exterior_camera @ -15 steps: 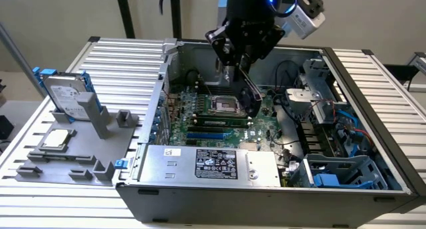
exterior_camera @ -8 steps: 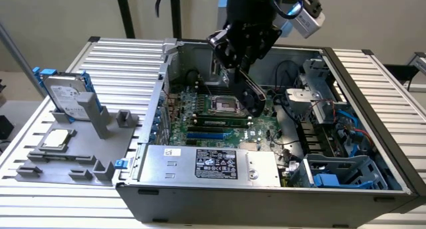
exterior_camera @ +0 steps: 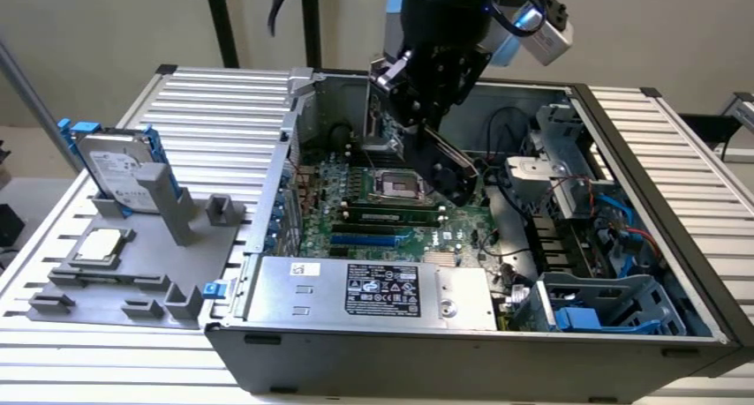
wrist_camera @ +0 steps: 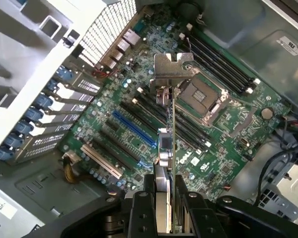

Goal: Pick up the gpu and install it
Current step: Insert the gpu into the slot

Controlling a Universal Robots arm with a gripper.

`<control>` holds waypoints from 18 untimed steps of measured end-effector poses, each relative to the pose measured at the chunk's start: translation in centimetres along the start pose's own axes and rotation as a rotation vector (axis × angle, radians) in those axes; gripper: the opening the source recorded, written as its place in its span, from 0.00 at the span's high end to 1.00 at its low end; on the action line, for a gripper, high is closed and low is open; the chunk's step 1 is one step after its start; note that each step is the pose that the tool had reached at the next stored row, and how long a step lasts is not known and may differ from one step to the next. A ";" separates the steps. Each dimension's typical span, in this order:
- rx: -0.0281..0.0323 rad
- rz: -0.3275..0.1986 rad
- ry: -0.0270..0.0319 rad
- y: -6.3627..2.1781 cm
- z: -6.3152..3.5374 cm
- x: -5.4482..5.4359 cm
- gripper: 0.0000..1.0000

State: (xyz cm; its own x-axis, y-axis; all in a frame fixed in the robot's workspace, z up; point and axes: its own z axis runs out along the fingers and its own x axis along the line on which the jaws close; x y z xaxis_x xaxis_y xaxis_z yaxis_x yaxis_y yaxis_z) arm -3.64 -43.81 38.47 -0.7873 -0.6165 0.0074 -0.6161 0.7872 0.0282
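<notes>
Open from above over the green motherboard, save mid-case, taken by the black gripper clamped on the thin green gpu with silver bracket. Walled on the exterior view's left by grey slot panel with blue clips; in front by silver boxy power supply; on the exterior view's right by black cables and silver drive cage.
</notes>
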 end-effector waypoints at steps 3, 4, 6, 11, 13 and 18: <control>0.0004 -0.055 0.0015 0.00 0.15 0.0 0.73; 0.0005 -0.073 0.0020 -0.01 0.21 0.0 0.73; 0.0009 -0.109 0.0029 -0.01 0.32 0.0 0.73; 0.0024 -0.200 0.0045 -0.02 0.63 0.0 0.73; 0.0034 -0.236 0.0046 -0.02 0.78 0.0 0.73; 0.0072 -0.328 0.0040 -0.03 1.17 0.0 0.73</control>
State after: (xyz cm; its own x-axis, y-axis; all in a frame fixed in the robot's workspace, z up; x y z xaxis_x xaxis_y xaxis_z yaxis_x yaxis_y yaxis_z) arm -3.64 -43.81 37.30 -0.5471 -0.8371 0.0031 -0.8368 0.5470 0.0227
